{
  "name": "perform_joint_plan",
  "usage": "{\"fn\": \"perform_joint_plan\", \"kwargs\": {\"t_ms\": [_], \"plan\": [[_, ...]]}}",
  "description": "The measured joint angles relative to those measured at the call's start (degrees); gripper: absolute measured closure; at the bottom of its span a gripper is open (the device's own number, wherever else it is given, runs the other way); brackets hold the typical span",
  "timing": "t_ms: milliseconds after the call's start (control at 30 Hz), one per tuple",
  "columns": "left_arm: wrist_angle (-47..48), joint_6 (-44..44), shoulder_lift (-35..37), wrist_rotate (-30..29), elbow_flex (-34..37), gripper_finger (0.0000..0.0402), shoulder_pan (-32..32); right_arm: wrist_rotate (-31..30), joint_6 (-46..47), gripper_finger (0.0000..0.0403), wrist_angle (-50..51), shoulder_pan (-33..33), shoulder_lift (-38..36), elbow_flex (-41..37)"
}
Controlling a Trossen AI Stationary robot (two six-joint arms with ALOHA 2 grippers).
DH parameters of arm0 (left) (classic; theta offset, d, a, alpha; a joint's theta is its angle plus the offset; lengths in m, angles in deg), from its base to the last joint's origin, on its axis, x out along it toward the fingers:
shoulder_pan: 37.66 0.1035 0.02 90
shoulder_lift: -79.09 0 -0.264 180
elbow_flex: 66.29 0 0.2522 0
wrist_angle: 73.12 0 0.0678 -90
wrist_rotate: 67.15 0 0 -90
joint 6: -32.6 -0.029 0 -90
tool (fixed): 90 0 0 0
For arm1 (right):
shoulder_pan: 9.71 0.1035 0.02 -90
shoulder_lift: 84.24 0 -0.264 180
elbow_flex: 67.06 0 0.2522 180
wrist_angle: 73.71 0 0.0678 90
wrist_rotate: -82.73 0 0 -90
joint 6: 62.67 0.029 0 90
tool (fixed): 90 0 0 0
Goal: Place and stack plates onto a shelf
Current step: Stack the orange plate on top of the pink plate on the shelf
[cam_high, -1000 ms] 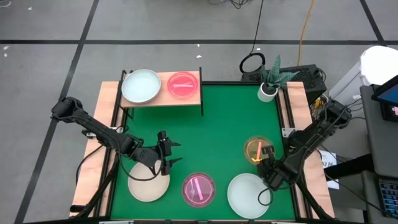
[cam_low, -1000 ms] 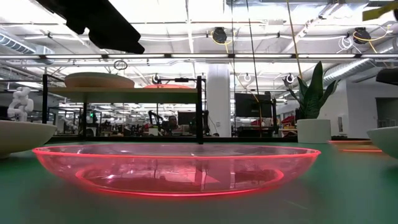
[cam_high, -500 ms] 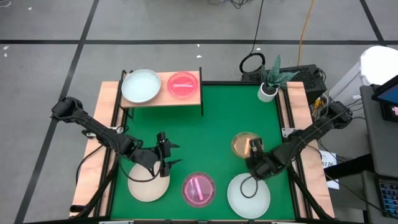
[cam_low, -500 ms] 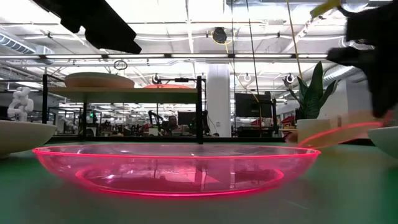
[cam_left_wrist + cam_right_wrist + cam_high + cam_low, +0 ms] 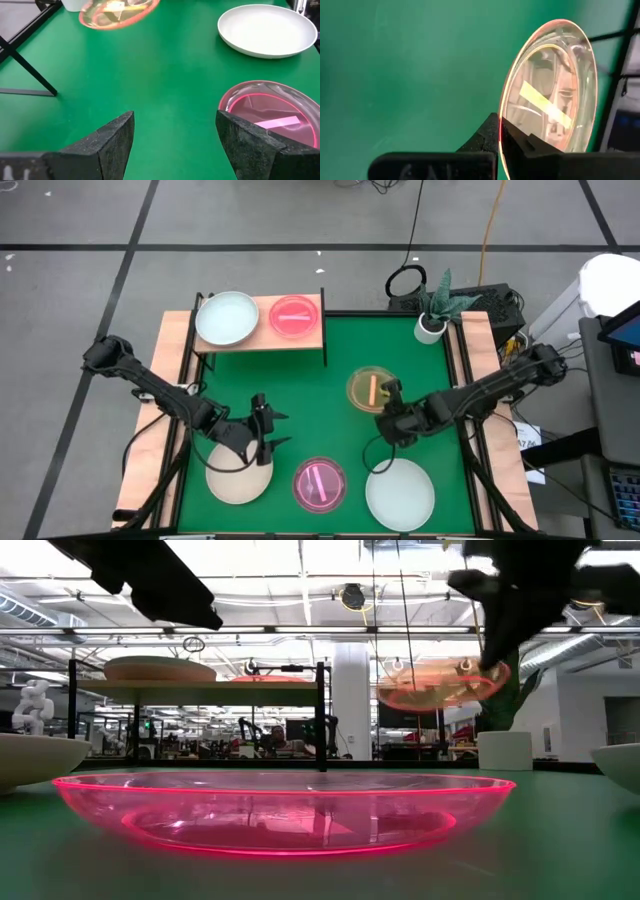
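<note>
Aloft, right tool (image 5: 391,402) clamping amber plate (image 5: 368,387) — shelf (image 5: 314,332) well apart

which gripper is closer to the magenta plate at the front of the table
Left. The left gripper hangs open just beside the magenta plate, over the cream plate's edge. The right gripper is farther off toward mid-table, shut on the amber plate.

Cream plate (image 5: 238,477) partly hidden — left gripper (image 5: 270,430) overhangs it.
</note>
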State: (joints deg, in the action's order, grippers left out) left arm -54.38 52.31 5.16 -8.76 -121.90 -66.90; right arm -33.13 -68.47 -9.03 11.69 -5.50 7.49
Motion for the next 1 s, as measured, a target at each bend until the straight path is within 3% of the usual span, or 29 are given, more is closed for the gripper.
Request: {"fn": "perform_joint_plan", "kwargs": {"t_ms": [200,600,1000], "plan": [[0.0,0.6,0.0,0.0,0.0,0.0117,-0.7,0.2,-8.6,0.0403,-1.1,-4.0,0.0,5.4],[0.0,1.0,0.0,0.0,0.0,0.0117,-0.9,0.4,-28.7,0.0403,-14.9,-11.8,0.0,9.5],[0.0,-6.1,0.0,0.0,0.0,0.0117,-0.1,3.7,-43.0,0.0403,-19.9,-22.2,0.4,16.0]]}}
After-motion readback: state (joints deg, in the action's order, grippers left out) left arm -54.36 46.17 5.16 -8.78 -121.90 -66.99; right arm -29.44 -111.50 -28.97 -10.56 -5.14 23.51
